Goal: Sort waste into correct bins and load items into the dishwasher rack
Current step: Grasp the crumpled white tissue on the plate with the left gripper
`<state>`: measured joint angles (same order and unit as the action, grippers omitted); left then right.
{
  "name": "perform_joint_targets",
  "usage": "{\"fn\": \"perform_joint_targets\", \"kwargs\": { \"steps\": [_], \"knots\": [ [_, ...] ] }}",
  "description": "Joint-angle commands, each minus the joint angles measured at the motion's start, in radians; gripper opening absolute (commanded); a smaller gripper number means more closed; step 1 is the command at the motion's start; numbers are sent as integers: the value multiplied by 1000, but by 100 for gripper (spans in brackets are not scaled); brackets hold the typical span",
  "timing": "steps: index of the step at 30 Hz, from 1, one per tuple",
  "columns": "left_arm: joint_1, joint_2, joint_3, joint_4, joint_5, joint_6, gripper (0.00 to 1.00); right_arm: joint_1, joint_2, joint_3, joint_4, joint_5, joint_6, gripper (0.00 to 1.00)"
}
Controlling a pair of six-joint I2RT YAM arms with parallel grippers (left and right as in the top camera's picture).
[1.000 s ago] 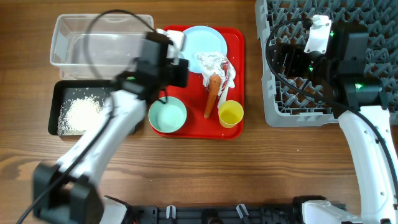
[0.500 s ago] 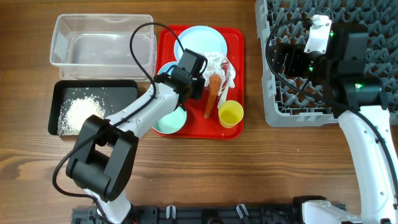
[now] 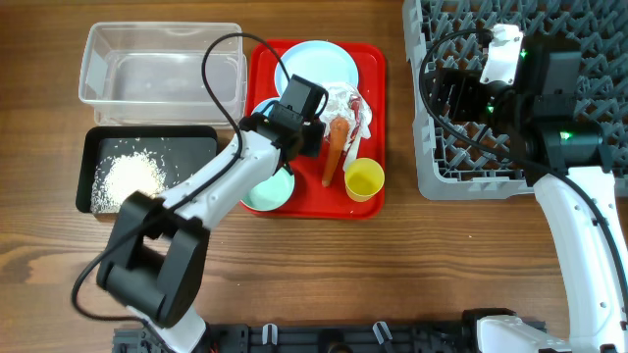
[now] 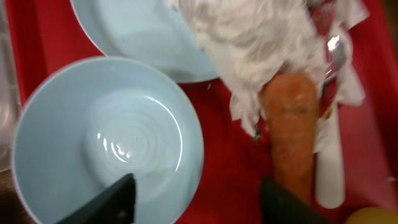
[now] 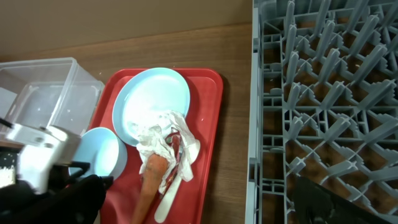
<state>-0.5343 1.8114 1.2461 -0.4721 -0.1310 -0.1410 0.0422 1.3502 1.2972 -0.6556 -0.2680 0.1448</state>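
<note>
Black tub (image 3: 86, 167) holds the white rice (image 3: 132, 176); the clear tub (image 3: 162, 32) beside it is bare. Over the red tray (image 3: 378, 118), the left gripper (image 4: 199, 200) hovers with jaws apart, gripping nothing, between the light-blue bowl (image 4: 106, 137) and the carrot (image 4: 289, 124). The napkin (image 3: 334, 98), plate (image 3: 314, 61), pale-green bowl (image 3: 277, 192), spoon (image 4: 328, 168) and yellow cup (image 3: 364, 179) await sorting. At right, the grey rack (image 3: 589, 29) looks unloaded, with the right gripper (image 3: 453, 96) spread wide and empty above it.

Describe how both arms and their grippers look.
Both the left arm and right arm have white tubular links, black joint housings and a looping black cable. The left gripper and right gripper are black; a white block tops the right wrist, with green lights.
</note>
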Motion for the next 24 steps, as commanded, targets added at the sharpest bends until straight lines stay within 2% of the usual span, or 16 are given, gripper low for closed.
{"fn": "perform_joint_targets", "kwargs": {
  "steps": [1, 7, 11, 13, 17, 22, 24],
  "knots": [
    [-63, -113, 39, -7, -4, 7, 77, -4, 2, 20, 0, 13, -14, 100],
    [-149, -123, 39, -19, 10, 31, 77, -4, 2, 20, -1, 13, -14, 100],
    [-158, -123, 39, -23, 11, 27, 76, -4, 2, 20, -1, 13, -14, 99],
    [-152, -123, 39, -9, 11, 28, 77, -4, 2, 20, 0, 13, -14, 100],
    [-146, -123, 42, 81, 10, 85, 86, -4, 2, 20, -2, 13, -11, 99],
    [-70, -119, 142, 34, 11, 85, 90, -4, 2, 20, -5, 13, -11, 100],
    [-23, -103, 195, 15, 64, 132, 90, -4, 2, 20, -4, 13, -11, 100]
  ]
}}
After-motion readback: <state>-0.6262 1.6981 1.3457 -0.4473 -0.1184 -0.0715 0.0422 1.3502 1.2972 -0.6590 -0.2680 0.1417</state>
